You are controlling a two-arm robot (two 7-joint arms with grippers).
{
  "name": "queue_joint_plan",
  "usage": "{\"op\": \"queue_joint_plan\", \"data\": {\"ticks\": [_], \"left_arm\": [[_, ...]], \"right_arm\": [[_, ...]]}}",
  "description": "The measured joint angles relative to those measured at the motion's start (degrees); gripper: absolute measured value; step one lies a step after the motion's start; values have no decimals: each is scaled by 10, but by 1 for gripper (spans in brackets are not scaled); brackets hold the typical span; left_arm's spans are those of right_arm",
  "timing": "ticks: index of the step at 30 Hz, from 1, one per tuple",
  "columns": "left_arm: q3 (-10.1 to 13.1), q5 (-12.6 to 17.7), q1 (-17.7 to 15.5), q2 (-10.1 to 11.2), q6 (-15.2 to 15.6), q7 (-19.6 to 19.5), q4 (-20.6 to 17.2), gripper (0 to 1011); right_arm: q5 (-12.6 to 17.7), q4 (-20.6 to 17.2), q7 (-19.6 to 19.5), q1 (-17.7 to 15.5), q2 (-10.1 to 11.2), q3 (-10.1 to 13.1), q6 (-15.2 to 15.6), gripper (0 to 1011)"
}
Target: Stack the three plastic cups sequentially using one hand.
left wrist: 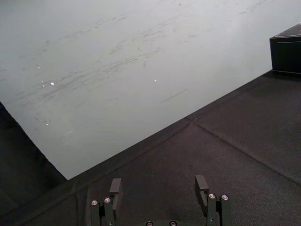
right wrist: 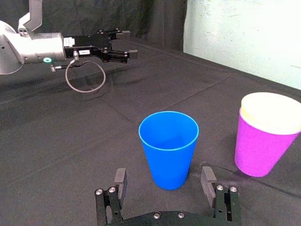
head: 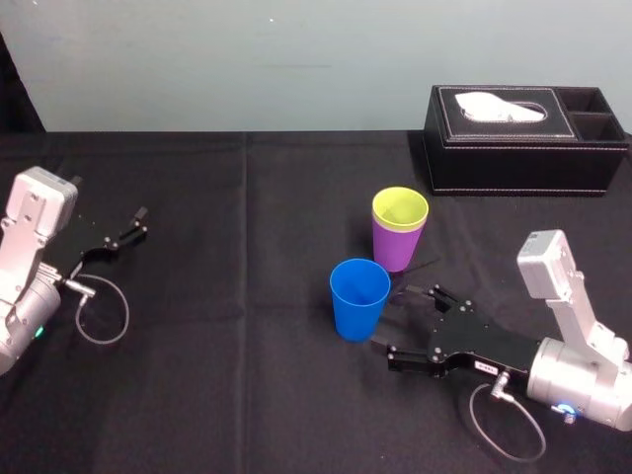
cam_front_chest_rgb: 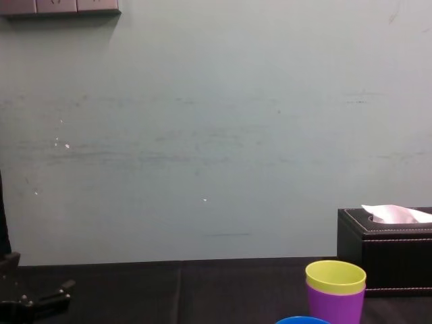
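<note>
Blue cup (head: 358, 298) just before right end effector (head: 400, 324)

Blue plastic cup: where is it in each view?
Head view: blue tapered plastic cup at centre, just ahead of the open right gripper.
Right wrist view: cup centre, just beyond the fingertips.
Chest view: its rim at bottom edge.
Left wrist view: left gripper faces the wall, away from it.
Landmark: yellow-green plastic cup nested in purple plastic cup, beside it.

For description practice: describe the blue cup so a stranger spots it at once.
Find the black tissue box at the far right. In front of it a yellow-green cup sits nested in a purple cup. Nearer still, by the right gripper, the blue cup stands alone.
</note>
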Motion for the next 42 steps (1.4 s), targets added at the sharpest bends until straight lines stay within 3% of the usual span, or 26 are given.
{"op": "queue_joint_plan", "data": {"ticks": [11, 42], "left_arm": [[0, 0, 0, 0, 0, 0, 0, 1011], [0, 0, 0, 0, 0, 0, 0, 1011]], "right_arm": [[-5, 20, -12, 27, -15, -22, 11, 1003], [-32, 67, -20, 82, -58, -58, 11, 1003]]}}
